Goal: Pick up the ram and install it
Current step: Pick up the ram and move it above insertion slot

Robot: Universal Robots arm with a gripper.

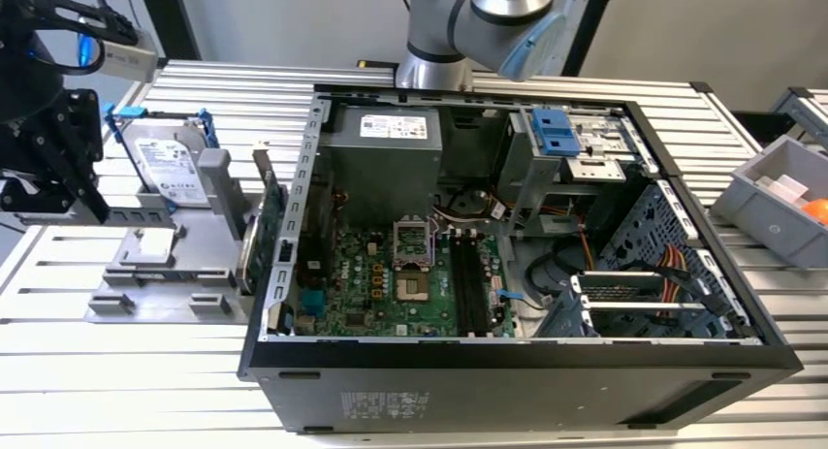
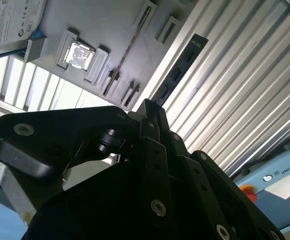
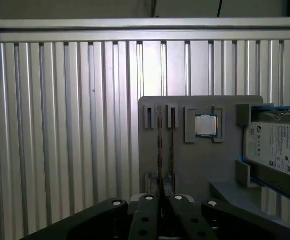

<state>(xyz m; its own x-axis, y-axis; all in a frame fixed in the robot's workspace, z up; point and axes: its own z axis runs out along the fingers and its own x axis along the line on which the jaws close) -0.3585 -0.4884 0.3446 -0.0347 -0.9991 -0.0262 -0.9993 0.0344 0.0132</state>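
The end effector [image 2: 152, 106] is clamped, as far as the second wrist view lets me judge, on the middle of the ram [image 2: 179, 67], held above the grey holder [image 3: 199, 165]. Installing is left: the memory slots [image 1: 468, 284], mid-frame in the exterior view inside the open case [image 1: 518, 357], look empty.

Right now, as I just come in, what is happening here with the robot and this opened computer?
The arm's gripper is shut on the middle of the ram, a slim dark stick that juts out from its fingertips. It hangs at the exterior view's left, near the gray parts fixture where the hard drive sits, beside the open computer case. The ram is not yet in the motherboard.
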